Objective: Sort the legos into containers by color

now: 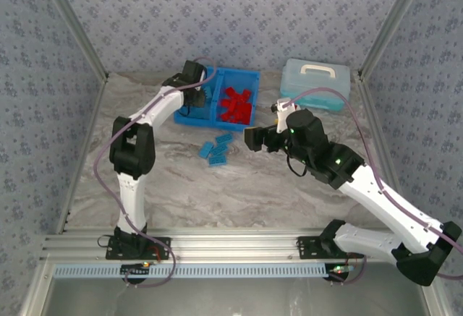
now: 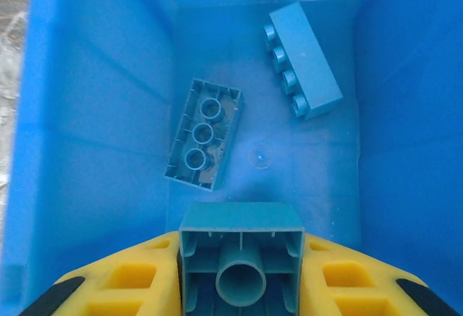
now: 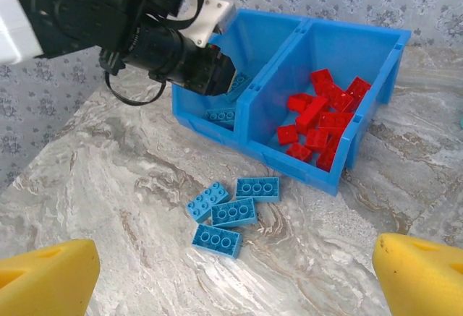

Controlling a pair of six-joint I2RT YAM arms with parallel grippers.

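Left gripper (image 2: pixel 240 276) is down inside the left compartment (image 2: pixel 94 113), jaws pinching a light blue lego (image 2: pixel 241 254) above two loose blue legos (image 2: pixel 204 134) on its floor. The right compartment (image 3: pixel 365 45) holds the red legos (image 3: pixel 318 117). Four blue bricks (image 3: pixel 233 213) lie on the table (image 3: pixel 130 186) just in front, with the right gripper (image 1: pixel 253 139) nearby, jaws spread wide.
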